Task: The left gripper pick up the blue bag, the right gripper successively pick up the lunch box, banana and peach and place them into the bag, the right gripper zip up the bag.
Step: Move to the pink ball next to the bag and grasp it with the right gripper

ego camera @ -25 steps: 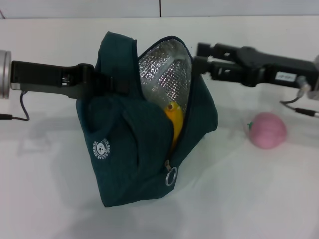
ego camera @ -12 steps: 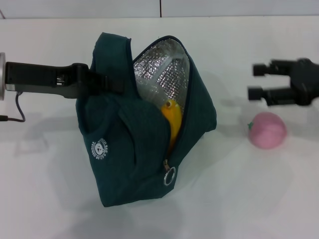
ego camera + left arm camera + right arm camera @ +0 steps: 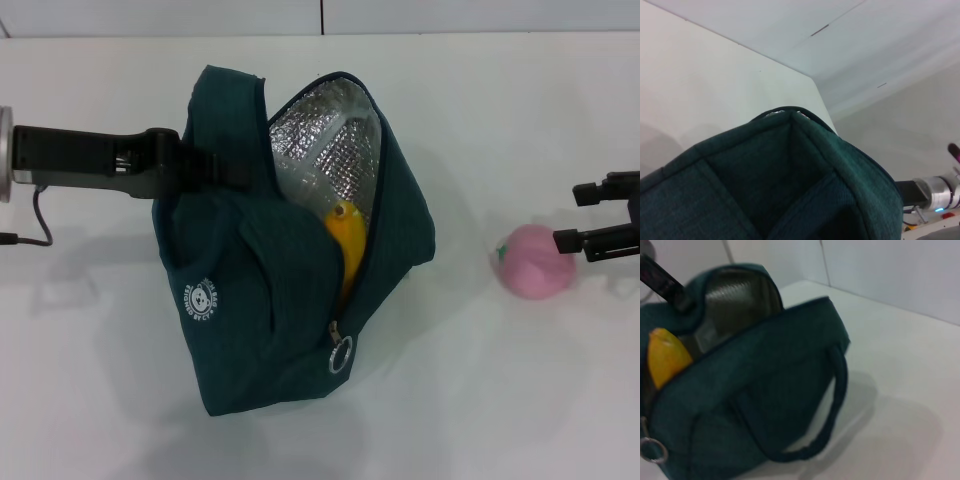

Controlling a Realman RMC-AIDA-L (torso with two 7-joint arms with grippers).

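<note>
The blue bag (image 3: 290, 290) hangs over the middle of the table with its zipper open and its silver lining showing. My left gripper (image 3: 222, 170) reaches in from the left and is shut on the bag's upper edge near a handle. The banana (image 3: 346, 240) stands inside, its yellow tip poking out of the opening; it shows again in the right wrist view as the banana (image 3: 665, 360) inside the bag (image 3: 770, 390). On the table to the right lies the pink peach (image 3: 535, 262). My right gripper (image 3: 580, 215) is open just beside and above the peach's right side. The lunch box is hidden.
The ring zipper pull (image 3: 342, 355) dangles at the low end of the opening. One loop handle (image 3: 832, 405) droops down the bag's side. The white table (image 3: 480, 400) spreads all around, with a wall behind it.
My right gripper has drawn back from the bag's opening, moving right and down to the peach. The bag stays in the left gripper, shifted only slightly.
</note>
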